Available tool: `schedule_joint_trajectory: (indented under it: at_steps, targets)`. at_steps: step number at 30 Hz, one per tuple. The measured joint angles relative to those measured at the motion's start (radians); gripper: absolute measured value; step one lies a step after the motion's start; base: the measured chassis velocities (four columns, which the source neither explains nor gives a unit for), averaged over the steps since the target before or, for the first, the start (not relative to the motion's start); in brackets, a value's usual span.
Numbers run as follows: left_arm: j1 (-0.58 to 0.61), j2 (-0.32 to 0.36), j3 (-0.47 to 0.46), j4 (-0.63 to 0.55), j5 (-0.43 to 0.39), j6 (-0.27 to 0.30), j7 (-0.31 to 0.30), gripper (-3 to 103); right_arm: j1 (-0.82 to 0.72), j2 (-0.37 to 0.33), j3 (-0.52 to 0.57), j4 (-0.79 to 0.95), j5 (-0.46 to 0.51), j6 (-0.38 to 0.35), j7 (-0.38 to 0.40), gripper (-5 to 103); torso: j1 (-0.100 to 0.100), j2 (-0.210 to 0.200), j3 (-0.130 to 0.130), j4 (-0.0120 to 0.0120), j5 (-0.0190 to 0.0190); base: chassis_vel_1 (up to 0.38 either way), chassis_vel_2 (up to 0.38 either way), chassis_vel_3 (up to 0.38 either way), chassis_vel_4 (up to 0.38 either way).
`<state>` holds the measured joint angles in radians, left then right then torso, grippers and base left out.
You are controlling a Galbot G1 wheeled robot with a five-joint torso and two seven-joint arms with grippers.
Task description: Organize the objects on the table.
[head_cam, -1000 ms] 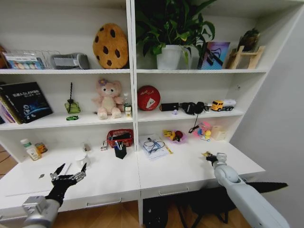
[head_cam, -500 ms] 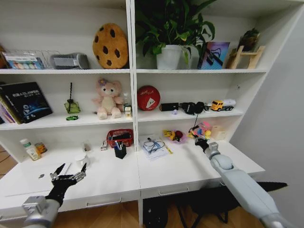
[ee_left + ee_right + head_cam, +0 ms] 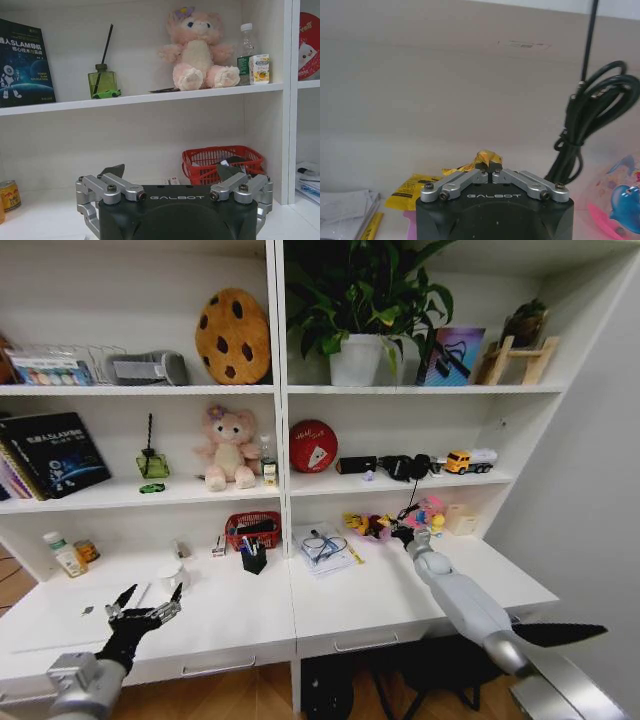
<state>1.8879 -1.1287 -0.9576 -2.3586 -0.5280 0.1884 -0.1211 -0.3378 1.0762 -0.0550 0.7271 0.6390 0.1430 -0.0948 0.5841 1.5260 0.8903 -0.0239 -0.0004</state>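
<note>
Leftward and farther back than a second ago, the right gripper (image 3: 403, 534) now sits at the far side of the desk (image 3: 400, 590), beside the pile of small toys (image 3: 368, 525) under the shelf. Its fingers are pressed together on a small yellow piece (image 3: 487, 157) (crinkled, held at the very tips), with a black cable (image 3: 590, 110) hanging just beyond. Near the left front edge, the left gripper (image 3: 148, 601) hovers with fingers spread.
</note>
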Motion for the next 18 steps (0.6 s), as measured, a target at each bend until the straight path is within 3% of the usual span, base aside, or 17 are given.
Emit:
schedule_joint_trajectory:
  at_steps: [5, 7, 12, 15, 18]
  targets:
    - [0.0, 0.0, 0.0, 0.0, 0.0, 0.0, 0.0, 100, 0.067, 0.113, 0.039, -0.106, 0.002, -0.019, 0.01, 0, 0.0, 0.0, 0.0, 0.0004, -0.0001, 0.0, 0.0, 0.0, 0.0]
    - [0.0, 0.0, 0.0, 0.0, 0.0, 0.0, 0.0, 100, 0.068, 0.127, 0.052, -0.116, 0.002, -0.028, 0.013, 0, 0.0, 0.0, 0.0, 0.0007, 0.0002, 0.0, 0.0, 0.0, 0.0]
    - [0.0, 0.0, 0.0, 0.0, 0.0, 0.0, 0.0, 100, 0.057, 0.146, 0.09, -0.131, -0.024, -0.033, 0.02, 16, 0.0, 0.0, 0.0, 0.0, 0.0, 0.0, 0.0, 0.0, 0.0]
    - [0.0, 0.0, 0.0, 0.0, 0.0, 0.0, 0.0, 100, 0.023, 0.129, 0.104, -0.108, -0.034, -0.033, 0.031, 32, 0.0, 0.0, 0.0, -0.0001, 0.0003, 0.0, 0.0, 0.0, 0.0]
    - [0.0, 0.0, 0.0, 0.0, 0.0, 0.0, 0.0, 100, -0.001, 0.115, 0.106, -0.084, -0.034, -0.034, 0.038, 37, 0.0, 0.0, 0.0, -0.0001, 0.0003, 0.0, 0.0, 0.0, 0.0]
